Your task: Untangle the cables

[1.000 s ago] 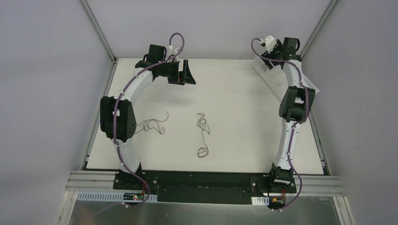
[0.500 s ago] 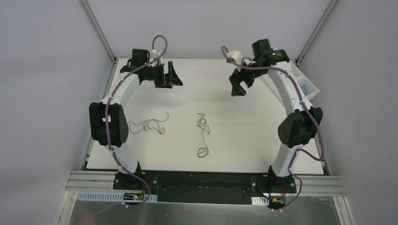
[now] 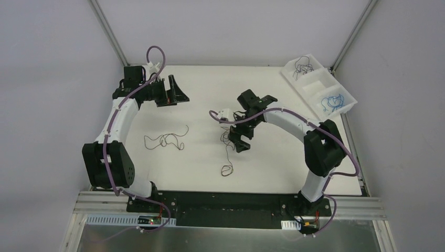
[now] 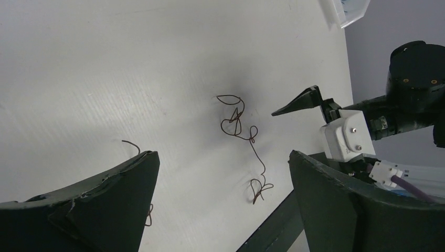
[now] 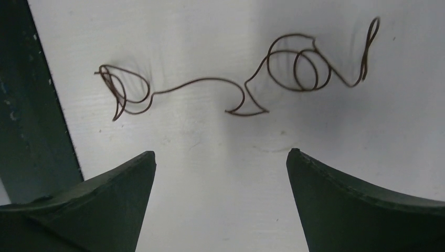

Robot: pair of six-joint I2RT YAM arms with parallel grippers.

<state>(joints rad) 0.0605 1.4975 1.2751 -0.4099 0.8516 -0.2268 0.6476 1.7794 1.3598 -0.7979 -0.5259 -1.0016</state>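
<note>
A dark brown curly cable [image 3: 227,170] lies in the middle of the white table; it also shows in the left wrist view [image 4: 237,122] and the right wrist view [image 5: 210,81]. A second dark cable [image 3: 166,140] lies to its left. My right gripper [image 3: 239,142] is open and empty, low over the upper part of the middle cable; in the right wrist view [image 5: 220,152] the cable lies just beyond the fingertips. My left gripper [image 3: 176,94] is open and empty, raised at the back left [image 4: 223,153].
A white divided tray [image 3: 317,85] stands at the back right, holding dark wires [image 3: 303,65] in one compartment and a bright blue wire [image 3: 331,101] in another. The black base rail [image 3: 220,202] runs along the near edge.
My right arm has swung from the tray at the back right to the middle and come down over the middle cable. My left arm has drawn back to the left.
</note>
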